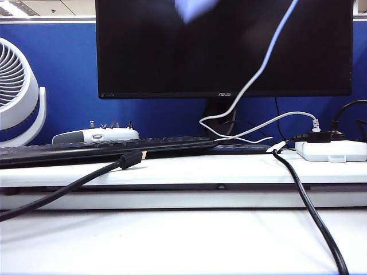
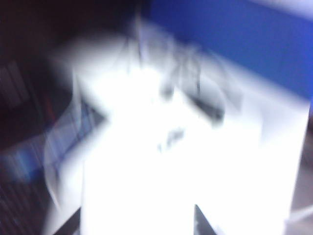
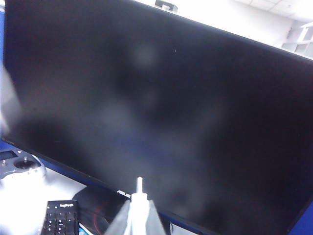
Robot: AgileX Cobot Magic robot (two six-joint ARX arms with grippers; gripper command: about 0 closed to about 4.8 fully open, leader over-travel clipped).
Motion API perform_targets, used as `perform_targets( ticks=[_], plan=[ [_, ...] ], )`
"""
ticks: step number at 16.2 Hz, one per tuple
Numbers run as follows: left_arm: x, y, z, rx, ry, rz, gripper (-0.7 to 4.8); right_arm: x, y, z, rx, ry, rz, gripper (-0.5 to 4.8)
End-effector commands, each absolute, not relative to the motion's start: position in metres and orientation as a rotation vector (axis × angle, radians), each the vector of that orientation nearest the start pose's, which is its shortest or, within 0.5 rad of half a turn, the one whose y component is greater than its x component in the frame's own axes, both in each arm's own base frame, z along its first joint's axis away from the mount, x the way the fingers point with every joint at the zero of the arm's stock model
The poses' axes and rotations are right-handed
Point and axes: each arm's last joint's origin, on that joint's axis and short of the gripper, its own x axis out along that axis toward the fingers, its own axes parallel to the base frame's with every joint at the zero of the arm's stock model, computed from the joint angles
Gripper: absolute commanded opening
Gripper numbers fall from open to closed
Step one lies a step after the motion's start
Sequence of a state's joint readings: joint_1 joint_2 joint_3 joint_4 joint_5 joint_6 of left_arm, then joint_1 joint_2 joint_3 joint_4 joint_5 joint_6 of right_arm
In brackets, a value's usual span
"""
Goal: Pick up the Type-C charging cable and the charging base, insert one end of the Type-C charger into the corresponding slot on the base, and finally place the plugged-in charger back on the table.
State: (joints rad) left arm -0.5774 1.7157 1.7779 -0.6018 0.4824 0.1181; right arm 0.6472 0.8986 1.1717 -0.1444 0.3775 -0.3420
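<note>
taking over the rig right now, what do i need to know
Right hand: shut on the Type-C charging cable near its plug, tip poking out, raised in front of the monitor; the rest of the cable trails down to the ledge.
Left hand: its view is motion-blurred, grip cannot be told.
Charging base: possibly the pale blur at the top of the exterior view, unconfirmed.
Done: cable picked up.
Left: confirm the base, plug in, set both on the table.

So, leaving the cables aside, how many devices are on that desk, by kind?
ASUS monitor: 1
Black keyboard: 1
White fan: 1
White power strip: 1
White controller: 1
Total: 5
</note>
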Motion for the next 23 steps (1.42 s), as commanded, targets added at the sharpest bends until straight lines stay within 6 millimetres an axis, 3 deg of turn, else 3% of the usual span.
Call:
perform_targets(
  ticks=[1,5,7,9,11,13,15,23],
  plan=[
    [0.327,-0.229,0.342,0.066,0.811,-1.022,0.79,0.138,0.092,0.451,-0.253,-0.189,0.251,0.00],
    [0.351,-0.246,0.283,-0.076,1.077,-0.848,0.77,0.133,0.088,0.453,-0.245,-0.204,0.255,0.00],
    [0.355,-0.249,0.271,-0.052,1.095,-0.702,0.74,0.132,0.088,0.454,-0.244,-0.207,0.255,0.00],
    [0.355,-0.252,0.269,-0.033,1.085,-0.668,0.84,0.133,0.088,0.454,-0.244,-0.207,0.255,0.00],
    [0.354,-0.252,0.269,-0.004,1.077,-0.688,1.56,0.133,0.088,0.454,-0.244,-0.207,0.255,0.00],
    [0.354,-0.252,0.269,0.020,1.070,-0.703,1.57,0.133,0.088,0.454,-0.244,-0.207,0.255,0.00],
    [0.353,-0.252,0.268,0.044,1.072,-0.714,2.46,0.133,0.088,0.454,-0.244,-0.207,0.255,0.00],
    [0.351,-0.252,0.266,0.113,1.073,-0.691,2.42,0.132,0.088,0.454,-0.244,-0.207,0.255,0.00]
  ],
)
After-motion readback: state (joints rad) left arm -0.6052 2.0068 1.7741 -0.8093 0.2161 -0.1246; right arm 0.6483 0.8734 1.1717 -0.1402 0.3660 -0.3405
